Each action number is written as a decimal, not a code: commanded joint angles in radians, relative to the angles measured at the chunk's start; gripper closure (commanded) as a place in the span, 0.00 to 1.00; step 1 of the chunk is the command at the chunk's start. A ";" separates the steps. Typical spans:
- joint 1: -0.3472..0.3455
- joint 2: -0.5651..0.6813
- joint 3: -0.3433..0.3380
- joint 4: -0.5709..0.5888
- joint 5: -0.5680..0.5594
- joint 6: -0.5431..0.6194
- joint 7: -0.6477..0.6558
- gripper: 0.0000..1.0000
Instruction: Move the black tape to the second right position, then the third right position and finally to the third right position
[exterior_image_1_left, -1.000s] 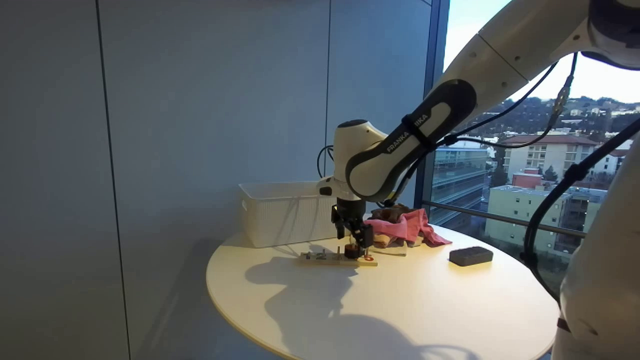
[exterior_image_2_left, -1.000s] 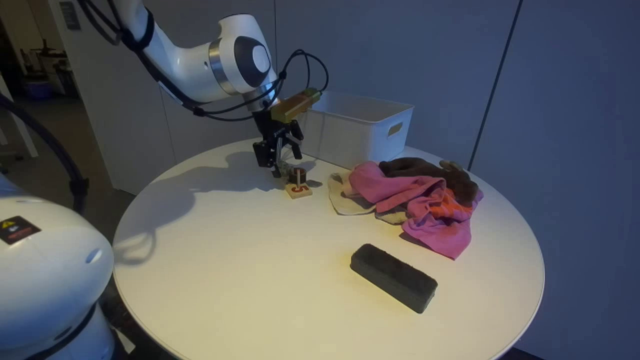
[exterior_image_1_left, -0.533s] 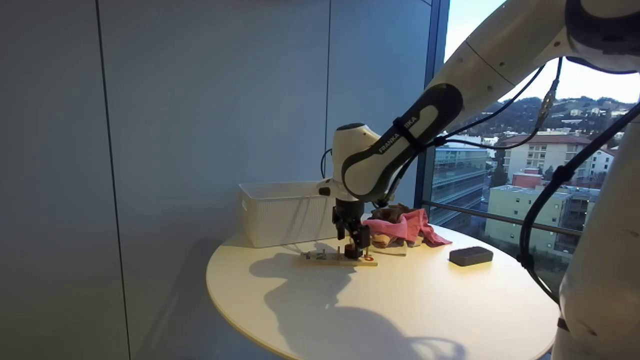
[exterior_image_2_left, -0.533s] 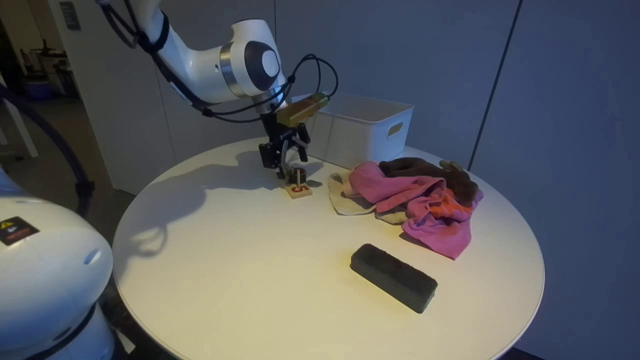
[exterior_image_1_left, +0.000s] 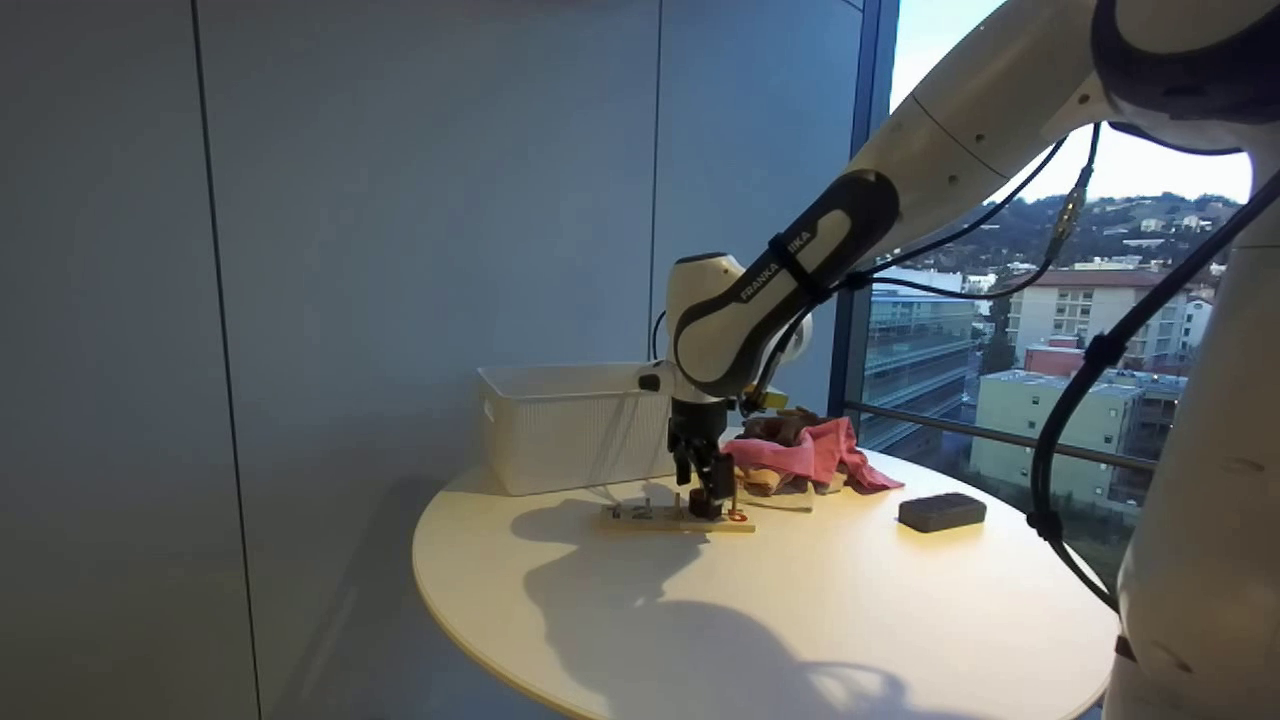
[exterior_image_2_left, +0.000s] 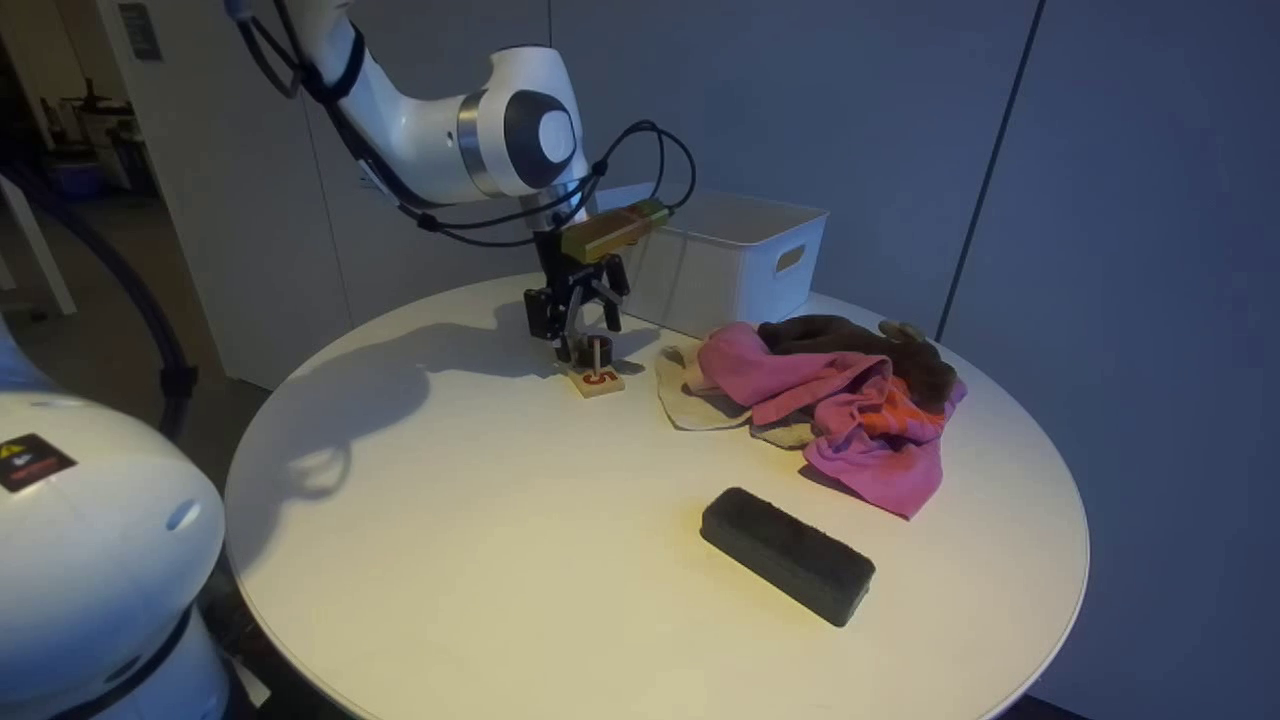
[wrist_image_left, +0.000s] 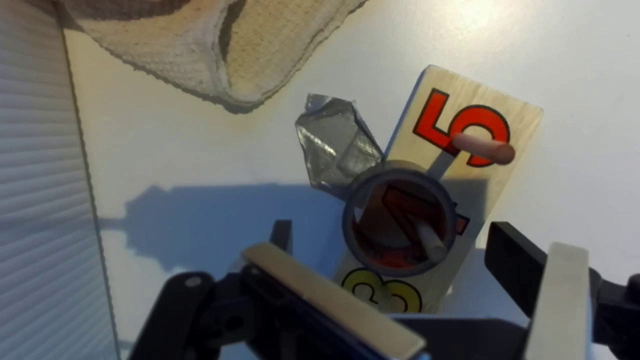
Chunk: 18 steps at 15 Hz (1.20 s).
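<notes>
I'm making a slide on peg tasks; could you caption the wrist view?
Black tape rings the number 4 peg on a wooden board, a silver patch alongside, the tool open.

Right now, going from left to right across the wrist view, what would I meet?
White ribbed plastic box, beige textured cloth, crumpled shiny silver patch, small round black tape roll, slim pinkish peg outside the roll.

In an exterior view, the board (exterior_image_2_left: 598, 386) lies on the worktop (exterior_image_2_left: 480, 560), left of the cloths (exterior_image_2_left: 830, 395), with the bin (exterior_image_2_left: 695, 285) behind both and the block (exterior_image_2_left: 788, 555) in front of the cloths. The tape (wrist_image_left: 397, 272) sits on the board, around the peg (wrist_image_left: 431, 243) next to the end peg (wrist_image_left: 484, 148).
</notes>
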 joint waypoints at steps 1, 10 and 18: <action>-0.010 0.021 -0.004 0.043 0.049 -0.032 -0.017 0.30; -0.014 -0.027 -0.007 0.038 0.101 -0.077 -0.027 0.74; 0.007 -0.243 -0.010 -0.036 0.057 -0.079 -0.076 0.74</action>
